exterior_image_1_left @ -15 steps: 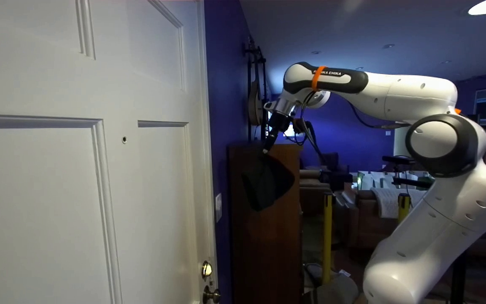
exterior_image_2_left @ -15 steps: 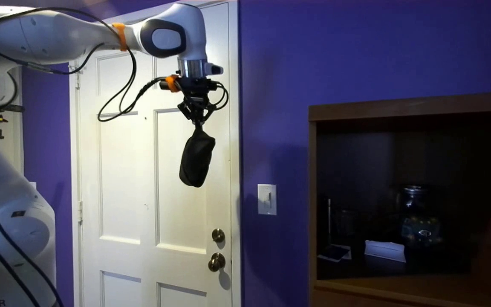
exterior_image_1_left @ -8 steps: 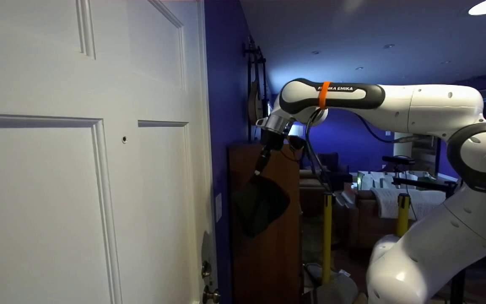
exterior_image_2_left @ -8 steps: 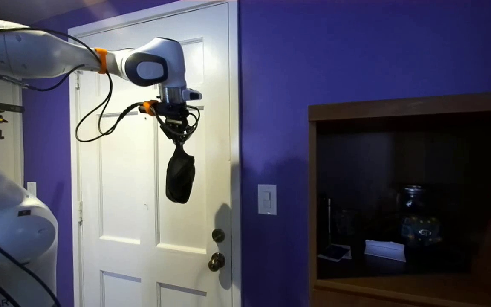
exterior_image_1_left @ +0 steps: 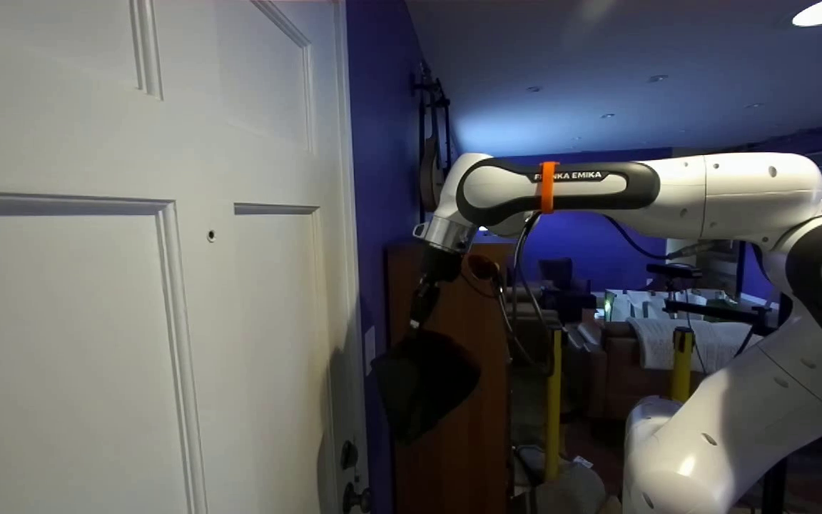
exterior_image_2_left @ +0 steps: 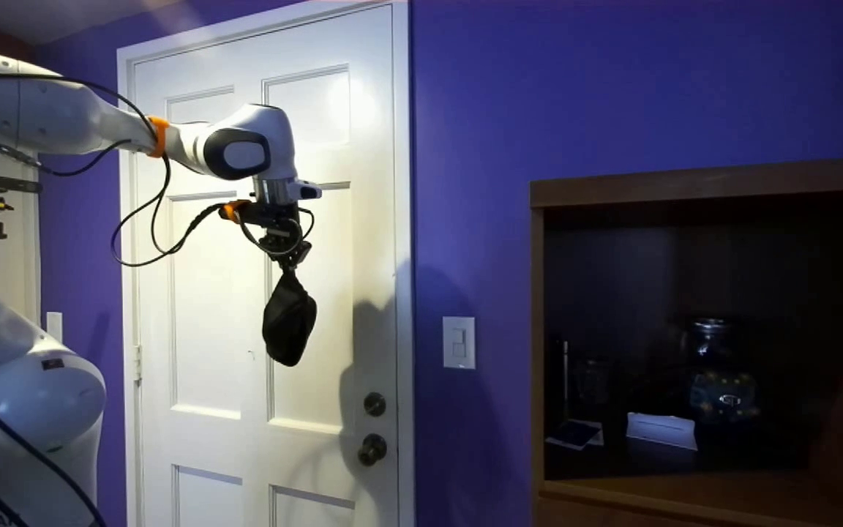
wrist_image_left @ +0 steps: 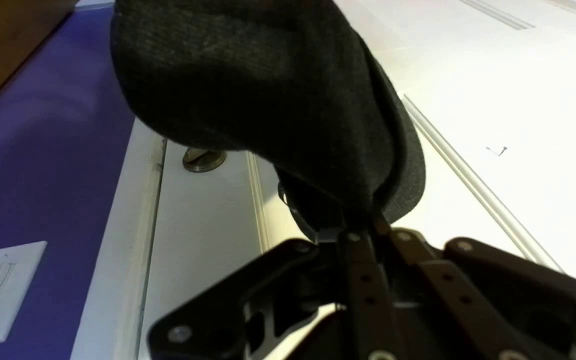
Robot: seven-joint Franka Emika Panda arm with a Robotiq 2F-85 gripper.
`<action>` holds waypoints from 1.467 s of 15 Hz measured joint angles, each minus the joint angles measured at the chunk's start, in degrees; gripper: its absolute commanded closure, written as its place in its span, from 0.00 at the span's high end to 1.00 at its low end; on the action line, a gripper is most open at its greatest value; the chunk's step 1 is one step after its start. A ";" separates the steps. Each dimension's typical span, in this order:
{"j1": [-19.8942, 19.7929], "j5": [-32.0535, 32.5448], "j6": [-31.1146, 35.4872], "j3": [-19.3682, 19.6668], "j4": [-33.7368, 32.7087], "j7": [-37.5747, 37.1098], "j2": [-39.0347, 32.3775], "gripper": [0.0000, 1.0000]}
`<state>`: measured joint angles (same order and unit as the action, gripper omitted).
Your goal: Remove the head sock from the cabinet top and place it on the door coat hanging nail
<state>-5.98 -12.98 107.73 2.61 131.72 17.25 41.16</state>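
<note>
The head sock is black cloth, shaped like a cap. It hangs below my gripper in both exterior views (exterior_image_1_left: 425, 385) (exterior_image_2_left: 288, 322) and fills the upper middle of the wrist view (wrist_image_left: 248, 85). My gripper (exterior_image_1_left: 414, 327) (exterior_image_2_left: 290, 269) (wrist_image_left: 368, 227) is shut on its gathered edge; the fingertips are partly hidden by cloth. The white door (exterior_image_2_left: 209, 307) stands behind it. A small nail or hook (exterior_image_2_left: 252, 356) shows on the door's middle strip, left of the sock; it also shows in the wrist view (wrist_image_left: 497, 151), right of the sock.
A door knob (exterior_image_2_left: 372, 449) and a lock (exterior_image_2_left: 375, 404) sit on the door's right side. A light switch (exterior_image_2_left: 458, 342) is on the purple wall. A brown cabinet (exterior_image_2_left: 685, 179) with objects inside stands right of the door. A peephole (exterior_image_1_left: 211, 235) is in the door.
My gripper and the held sock have moved down and to the left in both exterior views. The arm's shadow now falls on the door near the knob. The sock stays in the jaws.
</note>
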 measured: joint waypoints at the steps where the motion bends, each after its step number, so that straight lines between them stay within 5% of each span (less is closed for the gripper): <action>1: 0.01 0.04 0.15 -0.18 0.23 -0.30 0.03 0.04; 7: 0.23 0.14 0.16 0.12 0.23 -0.40 0.36 0.01; 11: 3.79 -0.19 0.21 -0.06 0.81 -2.82 0.03 0.01; 22: 10.96 -2.66 15.89 -12.78 9.32 -25.47 -1.88 0.01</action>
<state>4.98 -15.64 123.63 -10.17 141.04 -8.22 39.28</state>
